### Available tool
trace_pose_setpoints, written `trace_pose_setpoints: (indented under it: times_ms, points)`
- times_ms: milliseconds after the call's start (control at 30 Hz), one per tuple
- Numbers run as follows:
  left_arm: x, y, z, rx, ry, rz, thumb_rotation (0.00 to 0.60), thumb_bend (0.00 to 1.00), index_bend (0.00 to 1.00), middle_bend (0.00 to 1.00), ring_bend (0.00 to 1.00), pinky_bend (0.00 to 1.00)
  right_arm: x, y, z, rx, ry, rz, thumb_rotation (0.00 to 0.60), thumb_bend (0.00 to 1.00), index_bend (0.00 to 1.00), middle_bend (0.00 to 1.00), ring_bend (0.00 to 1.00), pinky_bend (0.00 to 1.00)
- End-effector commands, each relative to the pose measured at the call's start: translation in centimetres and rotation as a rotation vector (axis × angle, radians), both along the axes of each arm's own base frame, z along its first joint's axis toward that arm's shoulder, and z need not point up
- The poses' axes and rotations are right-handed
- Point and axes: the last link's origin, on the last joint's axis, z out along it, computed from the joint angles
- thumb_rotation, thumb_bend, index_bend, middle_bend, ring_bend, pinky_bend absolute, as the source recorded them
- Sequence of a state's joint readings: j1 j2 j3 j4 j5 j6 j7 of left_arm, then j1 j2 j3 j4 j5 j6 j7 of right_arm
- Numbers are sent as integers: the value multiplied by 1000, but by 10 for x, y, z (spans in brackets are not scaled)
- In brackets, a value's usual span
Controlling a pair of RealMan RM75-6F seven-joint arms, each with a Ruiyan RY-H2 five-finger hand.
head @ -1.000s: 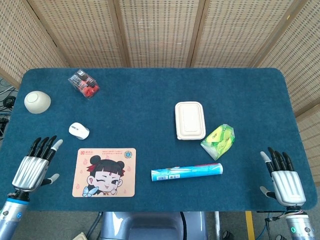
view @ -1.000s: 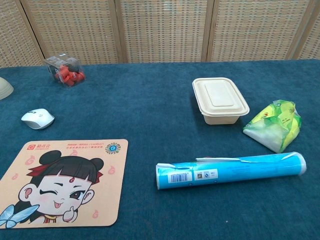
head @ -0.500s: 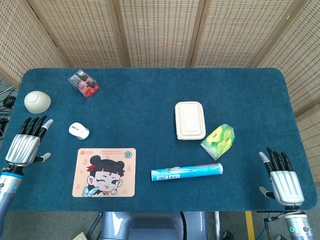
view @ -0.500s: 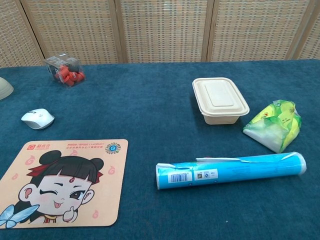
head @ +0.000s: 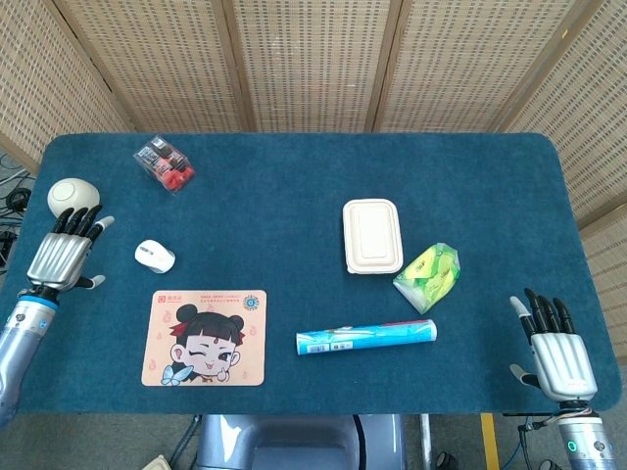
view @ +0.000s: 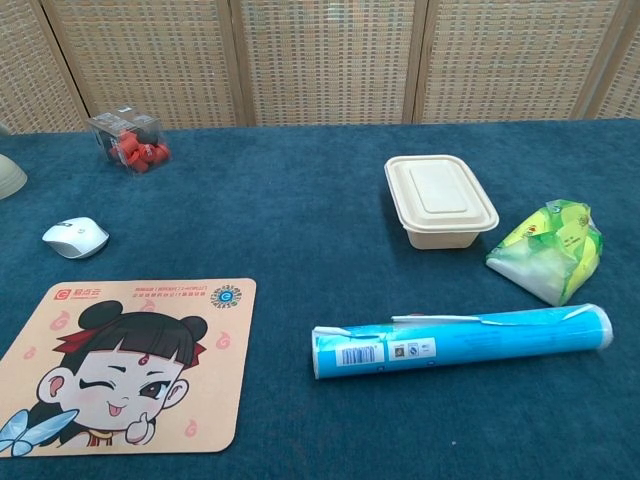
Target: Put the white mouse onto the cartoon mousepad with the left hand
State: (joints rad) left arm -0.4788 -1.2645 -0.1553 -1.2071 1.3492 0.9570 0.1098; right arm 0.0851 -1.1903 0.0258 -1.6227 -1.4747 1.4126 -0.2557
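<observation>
The mouse (head: 155, 257) is seen on the table (head: 294, 186), just beyond the mousepad (head: 204, 337) and not on it. The left hand (head: 64, 257) is held left of the mouse, fingers apart, nothing grasped. The right hand (head: 555, 345) is kept far right of the mousepad, fingers likewise apart and empty.

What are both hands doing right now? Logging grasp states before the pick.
Left hand: open, fingers apart, holding nothing, beside the white mouse.
Right hand: open, holding nothing.
</observation>
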Motion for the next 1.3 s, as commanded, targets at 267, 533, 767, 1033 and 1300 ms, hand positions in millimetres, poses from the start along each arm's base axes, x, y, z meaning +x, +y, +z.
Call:
trace_pose_setpoints:
  times_ms: [267,533,767,1033,1300]
  points:
    - [4,32,-24,-150,138,40,600,173,182,0,0,0,-3,-2,0,0,3,-12,600,105,30,0,0,0]
    - [9,44,-44,-157,173,32,600,188,226,0,0,0,-5,-3,0,-6,4,-19,600,105,30,0,0,0]
    - [15,52,-53,-158,195,17,600,196,228,0,0,0,-7,-4,0,-6,6,-27,600,105,30,0,0,0]
    - [22,61,-64,-201,242,5,600,212,273,0,0,0,-8,-5,-1,-8,11,-31,600,105,30,0,0,0]
    - [25,68,-72,-214,269,-7,600,214,274,0,0,0,-10,-6,1,-16,10,-39,600,105,30,0,0,0]
